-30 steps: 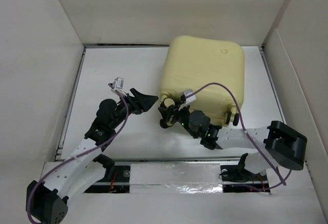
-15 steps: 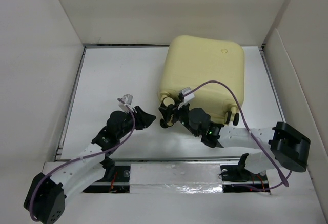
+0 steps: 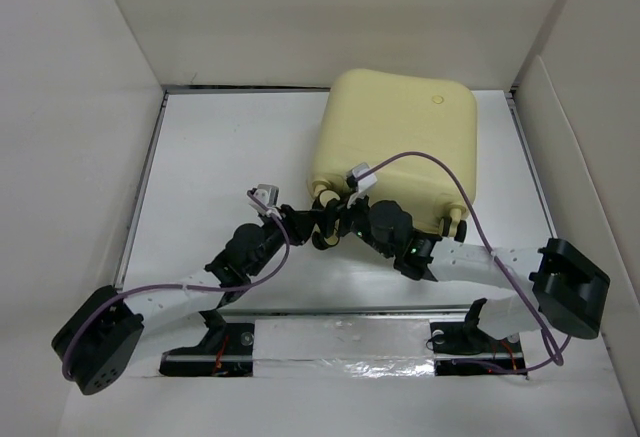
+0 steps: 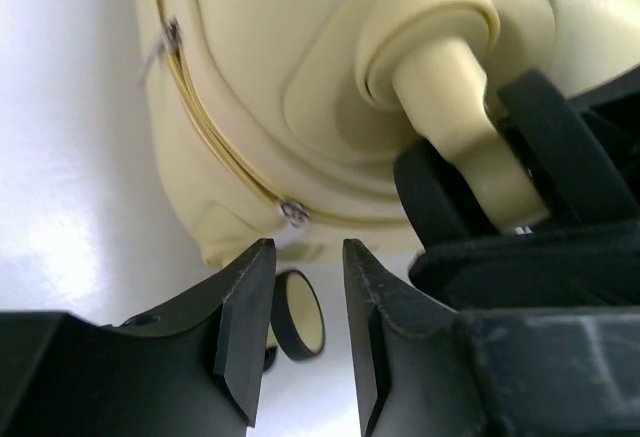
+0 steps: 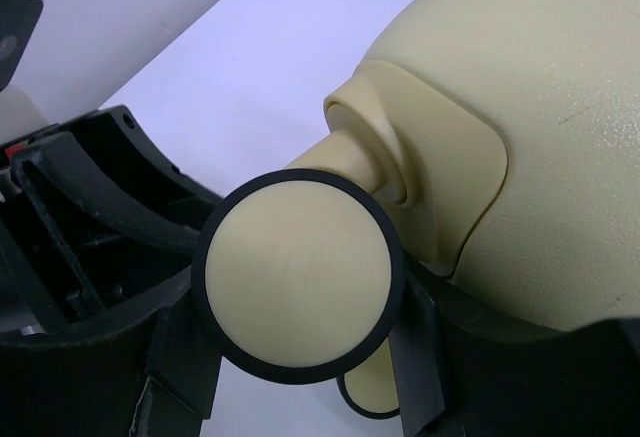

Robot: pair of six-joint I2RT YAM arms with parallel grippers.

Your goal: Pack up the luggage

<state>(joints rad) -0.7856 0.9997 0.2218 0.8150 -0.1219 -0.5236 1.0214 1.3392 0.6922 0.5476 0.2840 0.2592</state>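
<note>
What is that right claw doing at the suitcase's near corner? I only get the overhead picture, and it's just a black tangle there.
Observer: Its own wrist camera shows the right gripper with a wheel of the luggage between its fingers, seemingly clamped.
Operator: And the left one beside it?
Observer: The left gripper points at the zip; a small metal zipper pull sits just beyond its fingertips.
Operator: Has it caught the pull?
Observer: Not yet. Its two fingers stand slightly apart with nothing between them.
</note>
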